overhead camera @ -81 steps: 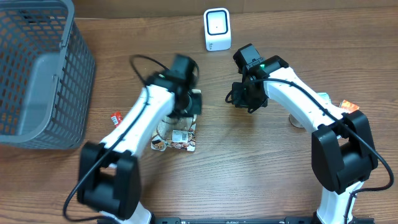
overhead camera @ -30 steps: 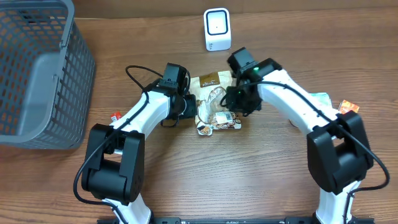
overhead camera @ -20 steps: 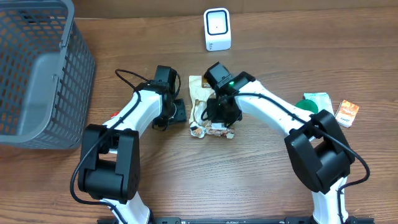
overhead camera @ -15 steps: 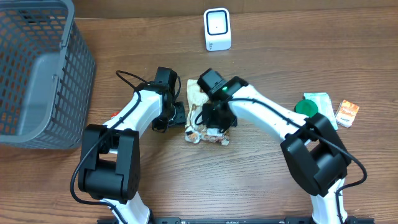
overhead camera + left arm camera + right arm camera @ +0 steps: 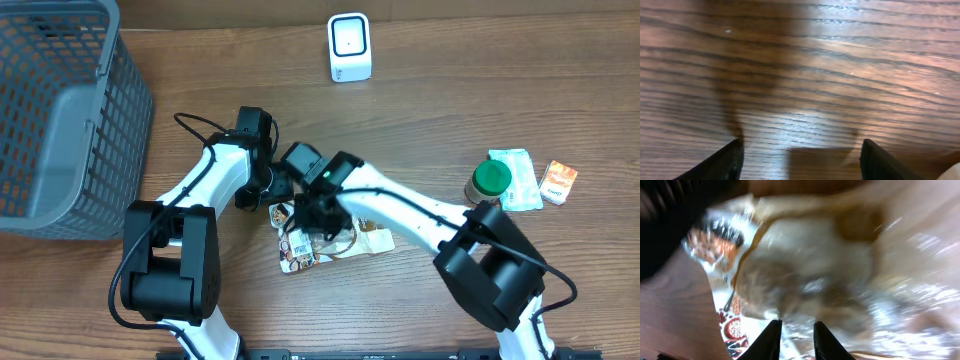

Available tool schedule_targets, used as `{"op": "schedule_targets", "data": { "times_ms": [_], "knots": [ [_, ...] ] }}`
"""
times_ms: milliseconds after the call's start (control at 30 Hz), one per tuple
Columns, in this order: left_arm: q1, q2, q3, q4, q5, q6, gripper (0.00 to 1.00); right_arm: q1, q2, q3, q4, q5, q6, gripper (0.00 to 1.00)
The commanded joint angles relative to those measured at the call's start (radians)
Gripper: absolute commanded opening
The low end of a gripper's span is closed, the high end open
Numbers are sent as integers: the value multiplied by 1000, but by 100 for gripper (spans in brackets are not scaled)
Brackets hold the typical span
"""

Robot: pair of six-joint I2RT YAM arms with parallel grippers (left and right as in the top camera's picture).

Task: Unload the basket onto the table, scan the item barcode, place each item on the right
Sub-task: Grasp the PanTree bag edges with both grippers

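Status: my right claw (image 5: 796,331) is pinched down on the film of the bag (image 5: 300,248), fingers nearly together. My left claw (image 5: 802,160) has its jaws spread wide with only bare table (image 5: 300,310) between them, so it holds nothing.

The bag lies flat at lower centre of the overhead frame. The scanner (image 5: 349,47) is at top centre, well apart from it.

Risks, my read:
- The grip is on thin, slick film rather than the bag's body. A fast lift could let it slip out or tear.
- The bag is floppy. It may sag or fold in the air and hide the code from the scanner.
- The film is shiny and shows heavy glare in my right wrist view, which could spoil a read.
- There's a white label at the bag's lower-left end, too small to tell if it's the barcode. If it is, it faces up, so I'd have to turn it toward the scanner.
- My left arm sits just beside my right wrist. Swinging up toward the scanner could clip it unless the left one clears out.

Count:
- bag: 1
- scanner: 1
- basket (image 5: 110,130), upper left: 1
- jar (image 5: 490,180) with green lid, right: 1
- green packet (image 5: 520,165), touching the jar: 1
- orange box (image 5: 558,183), far right: 1
- claws: 2
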Motion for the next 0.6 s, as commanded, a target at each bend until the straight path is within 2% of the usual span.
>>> {"op": "schedule_targets", "data": {
  "times_ms": [0,133,267,333,400,567],
  "knots": [
    [0,14,1,3,23,39,69,-77,-72,56,-32,5,-116,24],
    [12,13,53,-47,24,35,73,-149,-115,57,-137,6,-226,27],
    [31,-2,166,-175,24,31,77,-210,-114,39,-216,10,-259,34],
    [36,-13,210,-236,30,31,79,-225,-114,22,-214,10,-283,53],
    [41,-23,243,-300,52,32,82,-232,-113,1,-203,10,-285,65],
    [41,-35,248,-423,172,112,83,-224,-112,-71,-134,10,-285,72]
  ]
}}
